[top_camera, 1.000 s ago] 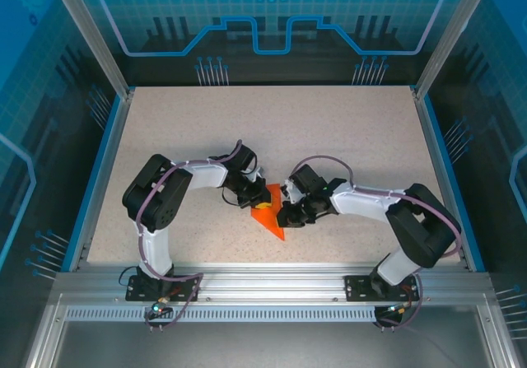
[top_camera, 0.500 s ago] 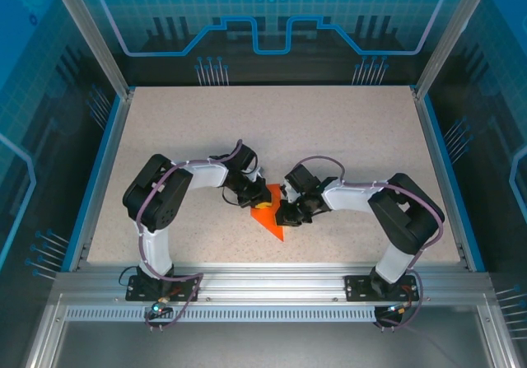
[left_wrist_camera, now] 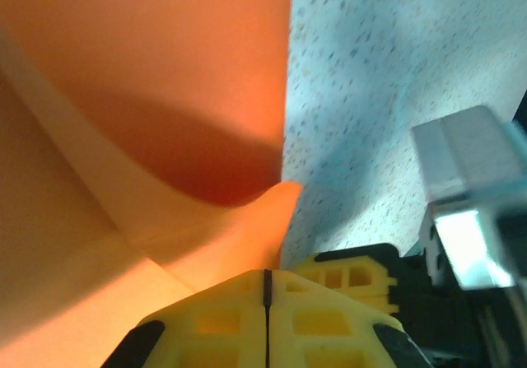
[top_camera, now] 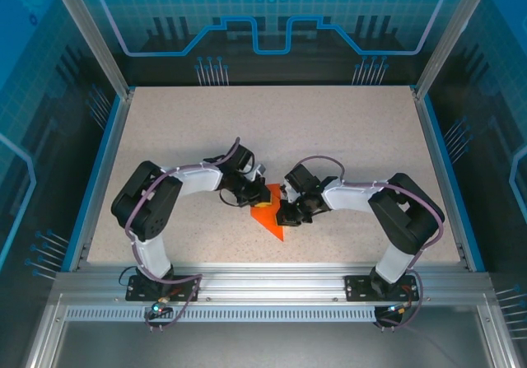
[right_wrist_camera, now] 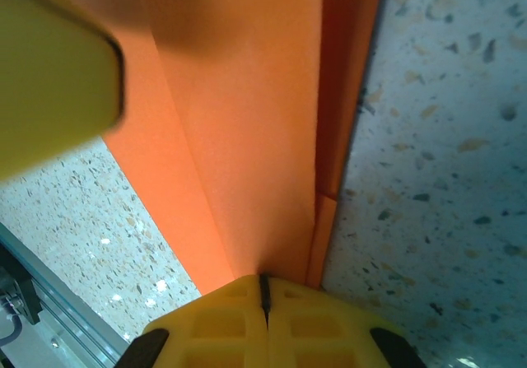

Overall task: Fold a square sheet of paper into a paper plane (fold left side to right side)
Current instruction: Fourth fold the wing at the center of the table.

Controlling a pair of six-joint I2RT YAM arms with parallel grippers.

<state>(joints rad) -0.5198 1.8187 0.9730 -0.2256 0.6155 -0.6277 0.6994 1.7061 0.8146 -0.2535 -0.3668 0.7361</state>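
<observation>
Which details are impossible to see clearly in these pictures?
Top view: creases of the folded orange paper, covered by the left end effector and right end effector.
Left wrist view: grey block, blurred and cut off by the edge.
Right wrist view: yellow shape, blurred, too close.

Orange paper plane (top_camera: 272, 216), pointed wedge w/ curled flap, table (top_camera: 346, 137) ctr, tip nearward

My arms bent inward over the speckled table (top_camera: 329, 137), left gripper (top_camera: 254, 201) at the orange paper's (top_camera: 270, 223) ten o'clock, right gripper (top_camera: 285, 213) at three o'clock, both touching it, its tip toward five o'clock.
</observation>
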